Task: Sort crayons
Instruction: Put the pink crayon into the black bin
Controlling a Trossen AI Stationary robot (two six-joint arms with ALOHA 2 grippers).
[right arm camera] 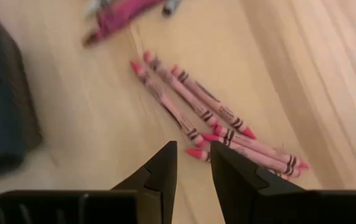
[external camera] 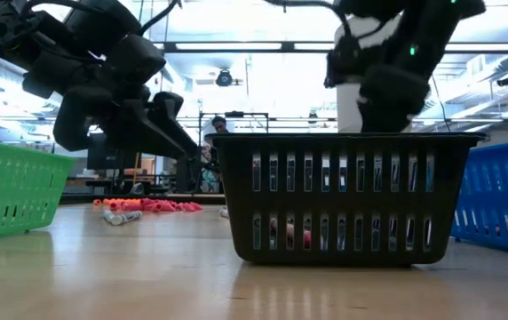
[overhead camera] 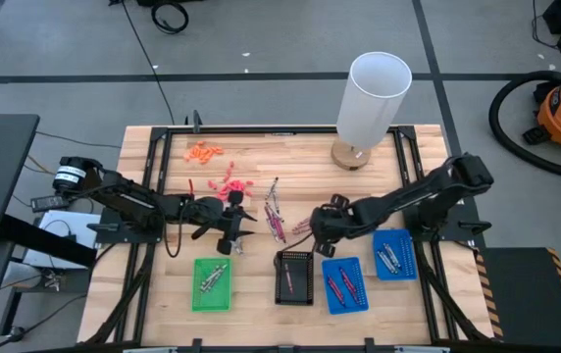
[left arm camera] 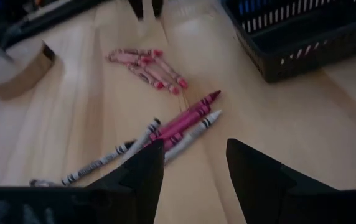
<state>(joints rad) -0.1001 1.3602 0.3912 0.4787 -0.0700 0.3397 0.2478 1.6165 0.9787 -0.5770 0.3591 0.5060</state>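
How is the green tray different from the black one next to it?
The green tray is bright green and holds a few silvery-grey crayons; the black tray is dark and holds a pink crayon. The green tray sits nearer the left arm. Both are small slotted plastic trays.

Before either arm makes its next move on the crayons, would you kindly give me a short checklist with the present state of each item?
1. Left gripper open and empty: ok; its jaws stand apart over the maroon and grey crayons.
2. Right gripper empty: ok; nothing sits between its jaws, which stand a little apart above the pink crayons.
3. Pink crayons lying loose on the table, not stacked: ok.
4. Black tray clear of both arms: ok.
5. Blue trays and green tray within the table's front edge: ok.
6. Which tray takes which colour: cannot tell.
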